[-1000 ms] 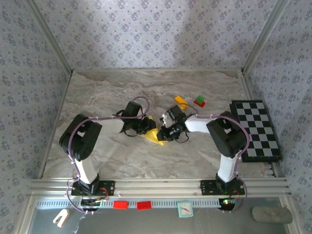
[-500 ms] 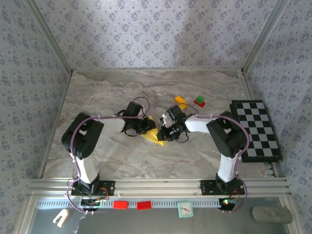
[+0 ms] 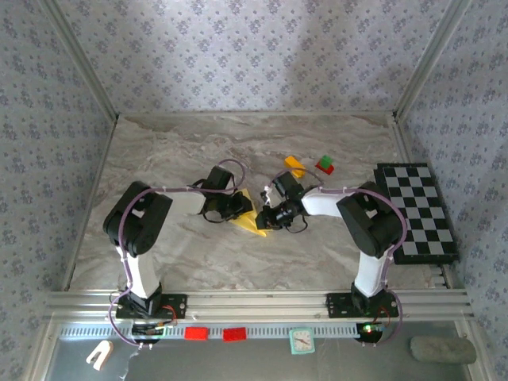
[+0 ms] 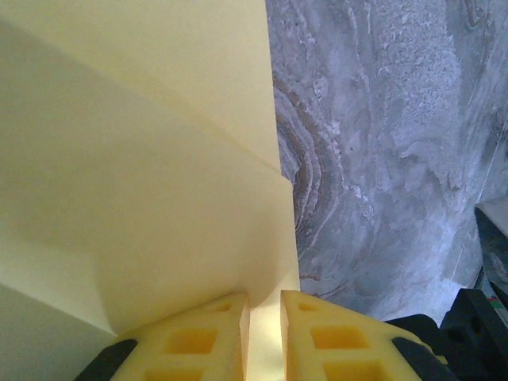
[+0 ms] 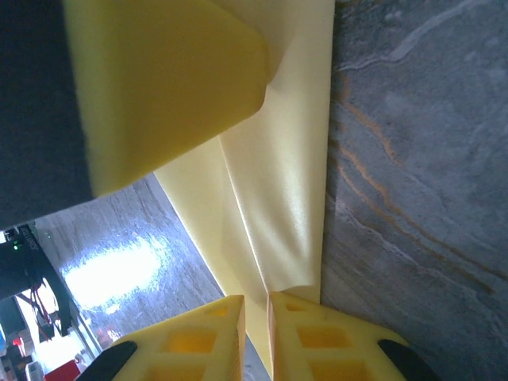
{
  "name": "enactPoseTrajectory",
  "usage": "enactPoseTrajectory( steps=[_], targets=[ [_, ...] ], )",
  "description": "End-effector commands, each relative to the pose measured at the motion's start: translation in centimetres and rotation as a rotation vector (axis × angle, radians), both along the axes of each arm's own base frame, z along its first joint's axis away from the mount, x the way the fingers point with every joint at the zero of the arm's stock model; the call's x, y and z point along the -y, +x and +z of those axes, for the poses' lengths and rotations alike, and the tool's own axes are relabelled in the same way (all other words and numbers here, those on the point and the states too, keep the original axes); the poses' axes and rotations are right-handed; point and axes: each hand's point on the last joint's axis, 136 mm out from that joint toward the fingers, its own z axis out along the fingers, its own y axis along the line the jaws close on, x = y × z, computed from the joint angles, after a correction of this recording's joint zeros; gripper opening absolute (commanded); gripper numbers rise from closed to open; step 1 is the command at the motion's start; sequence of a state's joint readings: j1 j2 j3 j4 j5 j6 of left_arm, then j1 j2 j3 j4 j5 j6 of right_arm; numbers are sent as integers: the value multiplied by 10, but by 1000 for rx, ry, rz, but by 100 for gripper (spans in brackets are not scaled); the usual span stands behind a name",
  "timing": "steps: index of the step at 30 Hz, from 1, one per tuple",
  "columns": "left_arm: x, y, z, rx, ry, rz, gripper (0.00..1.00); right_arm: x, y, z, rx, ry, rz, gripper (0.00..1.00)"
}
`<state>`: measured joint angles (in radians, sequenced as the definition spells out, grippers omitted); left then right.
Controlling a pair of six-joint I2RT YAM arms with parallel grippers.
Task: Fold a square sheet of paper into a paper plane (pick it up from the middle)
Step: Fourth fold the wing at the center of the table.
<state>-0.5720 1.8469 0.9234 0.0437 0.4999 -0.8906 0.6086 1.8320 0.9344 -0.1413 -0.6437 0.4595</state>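
Closest to me, the left arm's elbow has edged inward over the last second while the right arm has not budged. Just past the bases, mid-table, the sheet (image 3: 252,221) lies as a small, partly folded yellow wedge between the two wrists, in the same spot as a second ago. The left gripper (image 4: 264,317) has its pads nearly together with no paper edge caught between them yet, and that gap has tightened slightly in the last moment. The right gripper (image 5: 255,317) is likewise part open at a creased flap, unchanged. I read this as the right side anchoring while the left closes in to press or draw a fold (which fold, I cannot tell from here). Layered flaps show in both wrist views, so folding is under way, but I see no narrow dart yet, and I judge several creases remain. Beyond the paper an orange block (image 3: 294,166) and a green block (image 3: 325,165) sit well apart from the work, with the board (image 3: 417,213) off to the right.
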Motion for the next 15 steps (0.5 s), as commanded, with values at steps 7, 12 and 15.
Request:
enactPoseTrajectory(
  steps=[7, 12, 15],
  targets=[
    [-14, -5, -25, -69, 112, 24, 15, -7, 25, 66, 175, 112, -55, 18],
    [-14, -6, -26, -75, 113, 24, 13, -5, 21, 51, 160, 68, -59, 12],
    [-14, -7, -26, -80, 111, 23, 13, -7, 16, 42, 150, 40, -51, 9]
  ],
)
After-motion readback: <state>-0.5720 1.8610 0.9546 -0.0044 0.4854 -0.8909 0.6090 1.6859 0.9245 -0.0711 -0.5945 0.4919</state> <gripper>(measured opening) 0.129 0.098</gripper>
